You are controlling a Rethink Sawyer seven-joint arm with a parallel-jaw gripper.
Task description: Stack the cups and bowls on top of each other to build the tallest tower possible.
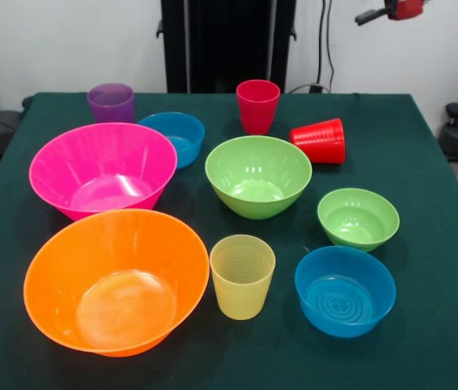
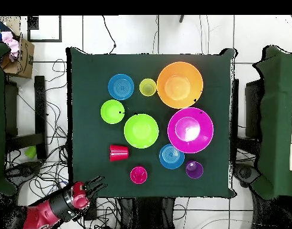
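Note:
All pieces stand apart on the green table; nothing is stacked. Orange bowl and hot pink bowl sit at the left of the front view. Medium green bowl is central, small green bowl to its right. Blue bowls. Purple cup, pinkish-red cup and yellow cup stand upright. The bright red cup lies on its side. My gripper is drawn back off the table, holding nothing.
The black pedestal stands at the table's far edge. A cardboard box sits on the floor beside the table, with cables around it. Dark green covered furniture flanks the table.

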